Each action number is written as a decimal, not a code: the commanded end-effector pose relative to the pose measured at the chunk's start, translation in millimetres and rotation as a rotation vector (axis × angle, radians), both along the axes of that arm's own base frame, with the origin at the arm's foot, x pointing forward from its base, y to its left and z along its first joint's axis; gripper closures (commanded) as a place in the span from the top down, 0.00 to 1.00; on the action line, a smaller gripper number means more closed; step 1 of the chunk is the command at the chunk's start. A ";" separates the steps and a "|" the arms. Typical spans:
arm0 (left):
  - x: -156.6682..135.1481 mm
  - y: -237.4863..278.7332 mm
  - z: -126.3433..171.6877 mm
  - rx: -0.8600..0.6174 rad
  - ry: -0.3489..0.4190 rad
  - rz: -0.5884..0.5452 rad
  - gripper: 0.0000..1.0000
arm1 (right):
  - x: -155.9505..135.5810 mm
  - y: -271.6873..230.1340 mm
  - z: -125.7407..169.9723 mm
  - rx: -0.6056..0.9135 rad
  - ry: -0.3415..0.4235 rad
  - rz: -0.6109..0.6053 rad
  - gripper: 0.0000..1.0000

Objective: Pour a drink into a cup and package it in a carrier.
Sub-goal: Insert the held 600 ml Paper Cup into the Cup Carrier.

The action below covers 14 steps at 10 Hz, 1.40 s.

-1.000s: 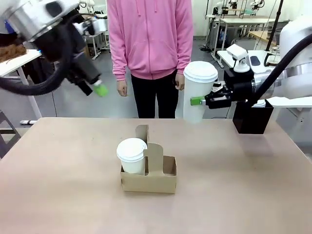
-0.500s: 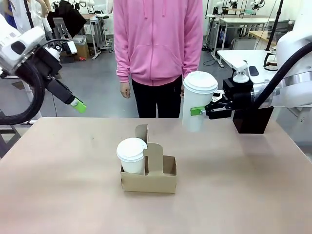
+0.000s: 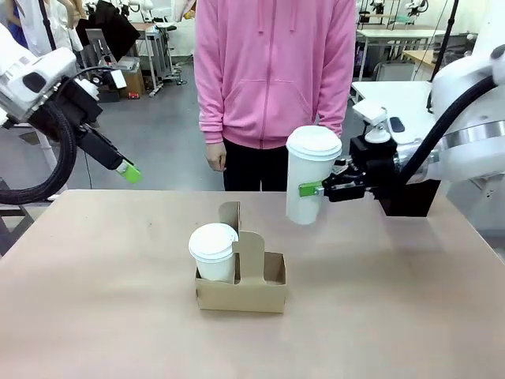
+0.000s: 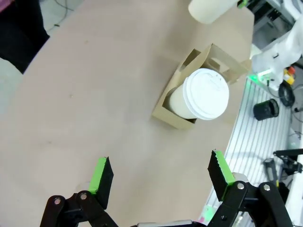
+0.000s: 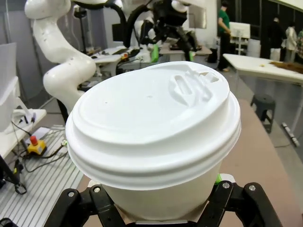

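Up in the air above the far right part of the desk (image 3: pixel 394 316), the right gripper (image 3: pixel 310 190) is clamped on the side of a plain white tapered paper cup (image 3: pixel 304 170). The cup stands upright, and its moulded white plastic lid (image 5: pixel 151 123) is glossy and ridged, with a raised sip opening. The cup hangs clear of the desk, beyond and to the right of the carrier (image 3: pixel 241 292). The carrier is a low box of matte brown cardboard with a tall, notched central handle tab, resting flat near the middle of the desk. A second cup (image 3: pixel 213 253), also white and lidded, sits in its left slot in the front view; the slot right of the tab is empty. The left gripper (image 4: pixel 161 172) hovers over the far left edge, its green-padded fingers spread wide apart and holding nothing. The desk top is smooth, pale tan and matte. A black box (image 3: pixel 410 201) stands behind the right gripper. A person in a pink hoodie (image 3: pixel 272 71) stands at the far side, with a grey floor and other workbenches behind.
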<state>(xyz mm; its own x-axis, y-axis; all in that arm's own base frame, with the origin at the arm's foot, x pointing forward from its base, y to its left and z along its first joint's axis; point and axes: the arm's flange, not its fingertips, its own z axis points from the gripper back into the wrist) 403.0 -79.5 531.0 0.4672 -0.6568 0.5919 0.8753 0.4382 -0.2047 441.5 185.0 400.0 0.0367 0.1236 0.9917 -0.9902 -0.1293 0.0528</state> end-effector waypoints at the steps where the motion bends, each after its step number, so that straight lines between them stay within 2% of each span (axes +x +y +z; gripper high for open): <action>1: -12.6 31.6 -15.7 -0.056 -0.081 -0.052 1.00 | 3.7 26.4 -10.7 0.010 0.090 0.070 0.81; 5: -43.1 78.8 -47.7 -0.110 -0.229 -0.142 1.00 | -10.4 52.6 -44.2 0.042 0.159 0.170 0.81; 7: -52.2 99.9 -61.2 -0.135 -0.275 -0.172 1.00 | -13.4 57.3 -52.9 0.033 0.156 0.185 0.81; 10: -66.6 116.5 -78.9 -0.140 -0.318 -0.205 1.00 | -12.4 72.6 -72.1 0.039 0.178 0.232 0.81; 12: -70.0 119.3 -90.5 -0.144 -0.307 -0.239 1.00 | -11.8 74.9 -85.1 0.028 0.188 0.250 0.81; 14: -73.4 120.9 -92.7 -0.147 -0.305 -0.227 1.00 | -11.3 74.3 -98.9 0.022 0.193 0.278 0.81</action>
<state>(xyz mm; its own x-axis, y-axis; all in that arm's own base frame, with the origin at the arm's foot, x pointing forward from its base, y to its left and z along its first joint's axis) 347.1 47.2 452.0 0.1314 -0.6474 0.7508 0.9758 0.2181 0.0173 424.1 259.1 302.8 0.2207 0.1409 0.9651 -0.8967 -0.3600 0.2576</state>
